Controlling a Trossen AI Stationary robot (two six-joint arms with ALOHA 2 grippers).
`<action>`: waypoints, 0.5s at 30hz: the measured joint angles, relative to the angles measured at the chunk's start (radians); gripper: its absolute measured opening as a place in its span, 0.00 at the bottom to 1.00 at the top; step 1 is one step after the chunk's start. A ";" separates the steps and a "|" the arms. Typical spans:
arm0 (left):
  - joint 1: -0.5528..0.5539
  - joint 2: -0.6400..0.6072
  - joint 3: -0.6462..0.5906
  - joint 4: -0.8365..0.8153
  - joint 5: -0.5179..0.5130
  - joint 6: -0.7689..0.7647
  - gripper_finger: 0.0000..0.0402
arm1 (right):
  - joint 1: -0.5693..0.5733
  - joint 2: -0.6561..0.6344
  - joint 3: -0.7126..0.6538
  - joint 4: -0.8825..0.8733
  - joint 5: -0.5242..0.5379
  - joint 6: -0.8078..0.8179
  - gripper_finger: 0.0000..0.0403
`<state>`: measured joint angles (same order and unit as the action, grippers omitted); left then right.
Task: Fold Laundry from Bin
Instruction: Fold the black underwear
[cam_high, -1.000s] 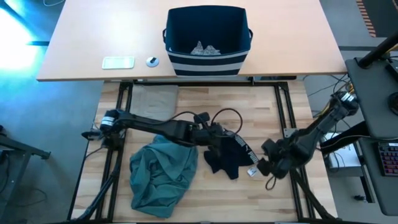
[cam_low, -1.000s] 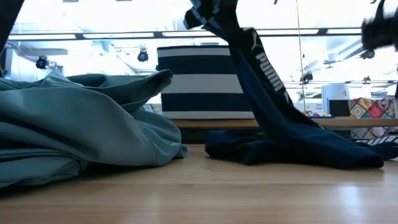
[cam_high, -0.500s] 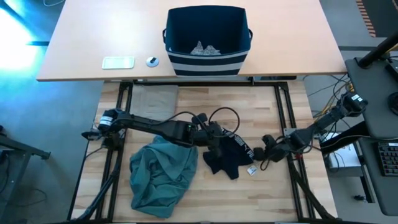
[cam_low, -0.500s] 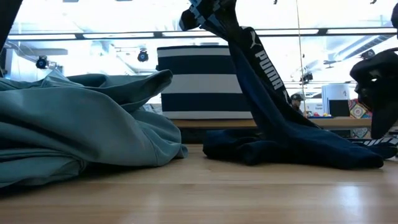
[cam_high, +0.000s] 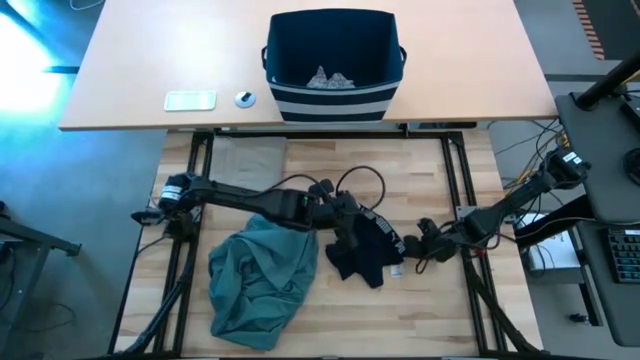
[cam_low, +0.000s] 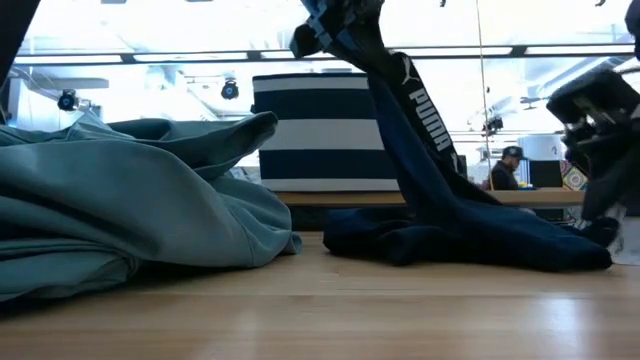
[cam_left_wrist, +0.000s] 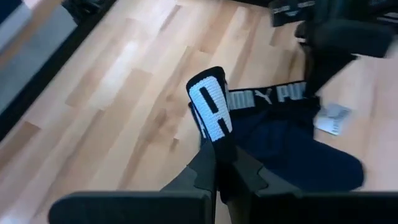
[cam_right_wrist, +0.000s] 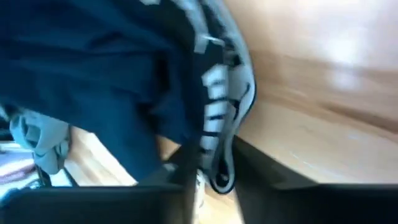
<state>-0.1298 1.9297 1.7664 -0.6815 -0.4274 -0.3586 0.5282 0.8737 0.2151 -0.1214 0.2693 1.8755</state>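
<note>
The navy garment (cam_high: 365, 252) with white lettering lies mid-table, its waistband pulled up. My left gripper (cam_high: 345, 218) is shut on the raised end of the band. My right gripper (cam_high: 412, 243) is low at the garment's right end, shut on the band there. The large teal-green garment (cam_high: 260, 282) lies bunched on the table's near left. A beige garment (cam_high: 245, 155) lies flat at the far left. The navy striped bin (cam_high: 333, 85) stands on the far desk, with small grey pieces (cam_high: 328, 77) at its bottom. My left gripper pinches the lettered waistband (cam_left_wrist: 214, 134) between its two fingers, and a folded end of the band sticks out past the fingertips. The band runs down from this raised hold (cam_low: 345, 30) to the garment's body (cam_low: 470, 245), which lies on the table. My right gripper has the lettered waistband edge (cam_right_wrist: 217, 143) between its two fingers, coming in from the table's right and close above the wood. The band lies across the fingers. The garment's right end (cam_low: 590, 235) stays on or just above the table.
A white flat device (cam_high: 190, 100) and a small round thing (cam_high: 245, 98) lie on the far desk, left of the bin. A white tag (cam_high: 397, 268) lies by the navy garment. Bare wood shows at the table's near right. A person (cam_low: 505, 168) sits in the room behind.
My right gripper has come down from high on the right and moved toward the table's left, reaching the navy garment's right end. My left gripper has stayed raised with the waistband, which now slopes more steeply toward the table.
</note>
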 joint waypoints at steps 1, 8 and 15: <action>0.011 0.000 0.000 0.000 0.000 0.018 0.00 | -0.004 0.005 0.020 -0.019 0.016 -0.034 0.09; 0.100 -0.100 -0.002 -0.040 0.032 0.157 0.00 | -0.077 0.025 0.511 -0.762 0.139 -0.315 0.03; 0.165 -0.239 -0.001 -0.024 0.149 0.329 0.00 | -0.143 0.074 1.008 -1.251 0.362 -0.666 0.02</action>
<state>0.0350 1.6910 1.7653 -0.7057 -0.2787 -0.0296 0.3853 0.9479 1.2236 -1.3723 0.6318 1.2098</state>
